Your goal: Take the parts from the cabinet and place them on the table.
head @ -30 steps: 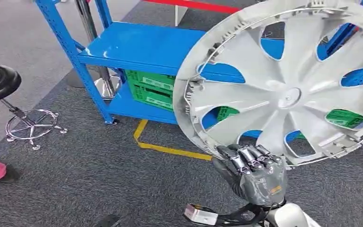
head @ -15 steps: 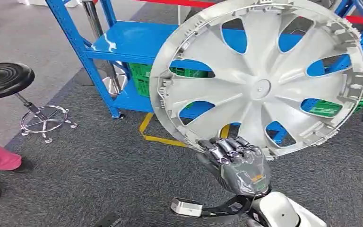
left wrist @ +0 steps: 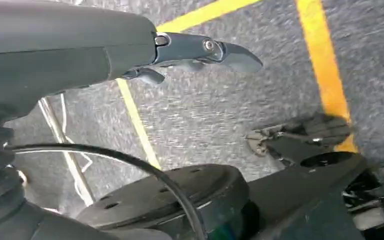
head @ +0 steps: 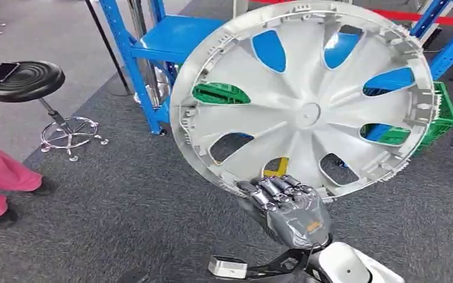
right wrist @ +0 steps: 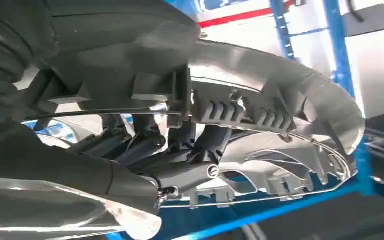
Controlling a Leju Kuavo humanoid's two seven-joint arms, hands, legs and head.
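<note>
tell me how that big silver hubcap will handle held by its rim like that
The hubcap is probably light for its size: thin plastic shell with open cutouts. Held at its lower rim by the right hand alone, it may swing or flex. The ribbed rim tabs likely help the fingers resist slipping.

Green crate and blue shelf rack mostly hidden behind the wheel cover. Pink-trousered leg cut off at the frame's edge. Floor and yellow line blurred beneath the left hand.
</note>
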